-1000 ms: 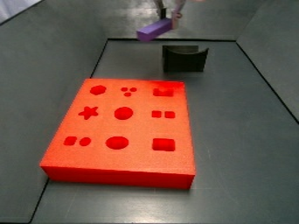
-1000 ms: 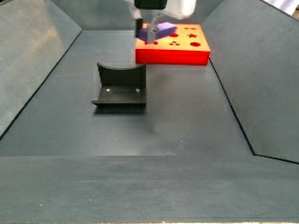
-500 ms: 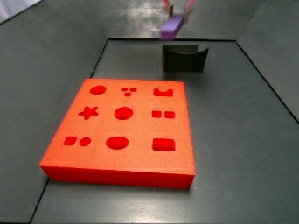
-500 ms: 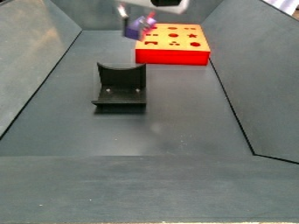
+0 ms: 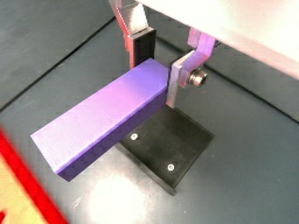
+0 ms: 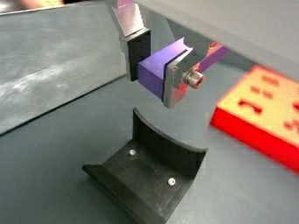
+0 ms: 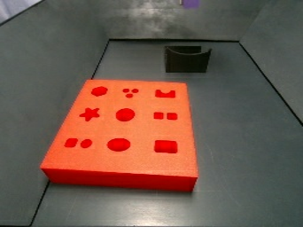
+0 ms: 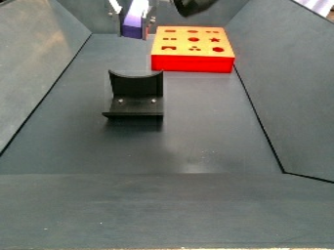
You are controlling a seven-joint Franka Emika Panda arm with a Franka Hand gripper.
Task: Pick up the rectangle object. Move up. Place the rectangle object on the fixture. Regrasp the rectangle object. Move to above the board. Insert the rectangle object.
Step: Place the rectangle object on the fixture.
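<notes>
Wrist views both give me one pincer (image 5: 162, 63) clamped on one rectangle object (image 5: 103, 112), held above one fixture (image 6: 146, 173). Side views show one board (image 7: 123, 129) on the surface (image 8: 196, 137); my rectangle object (image 8: 132, 20) has risen almost out of frame since earlier.

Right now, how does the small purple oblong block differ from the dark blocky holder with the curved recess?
The purple oblong block is smooth and plain; the dark holder has a curved recess in its top. The block is held in the air, clamped in the hand by one end; the holder stands on the floor below it. The block is bright purple, the holder near-black. Both are far smaller than the red board.
</notes>
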